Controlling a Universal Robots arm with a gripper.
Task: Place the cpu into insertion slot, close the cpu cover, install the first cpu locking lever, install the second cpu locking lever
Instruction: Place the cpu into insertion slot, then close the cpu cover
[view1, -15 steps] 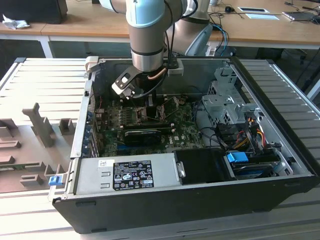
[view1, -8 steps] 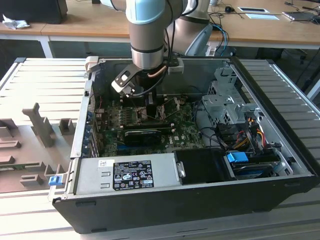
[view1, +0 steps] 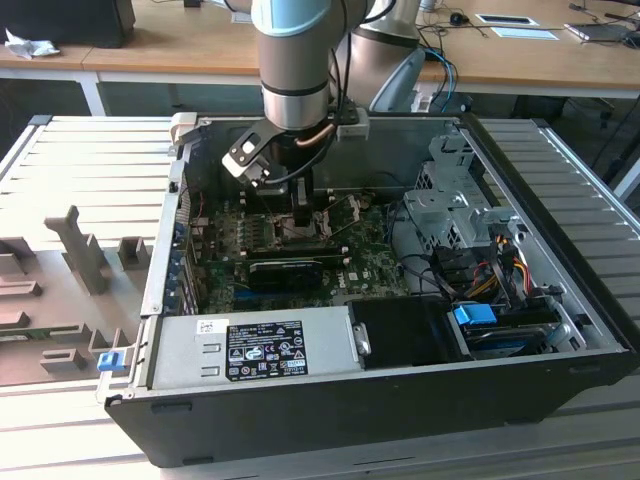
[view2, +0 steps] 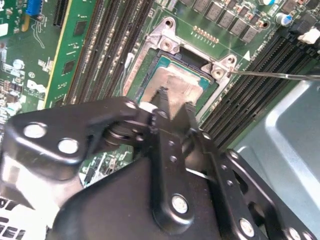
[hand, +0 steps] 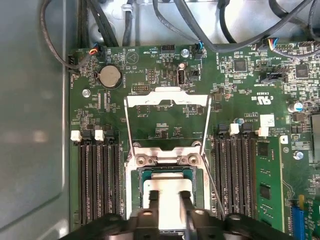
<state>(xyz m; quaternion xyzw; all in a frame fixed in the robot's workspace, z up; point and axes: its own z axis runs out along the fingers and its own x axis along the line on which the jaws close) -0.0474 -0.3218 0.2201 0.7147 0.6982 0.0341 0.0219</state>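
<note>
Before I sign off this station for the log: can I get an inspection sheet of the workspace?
Surface: green circuit board inside open black computer case.
Job's things: pale square metal cpu in or just above silver-rimmed insertion slot, cannot tell which; silver frame cpu cover open.
Clutter: grey upright fixtures on slatted table.
Grippers: black claw at the cpu.
Cables: coloured wire bundle in case.
Surroundings: wooden desks behind.

Silver arm (view1: 295, 70), pale-blue joint caps; black end effector (view2: 175, 102) (silver screws).

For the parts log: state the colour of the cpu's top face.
Pale silvery-beige metal. The cpu shows best in the first wrist view.
</note>
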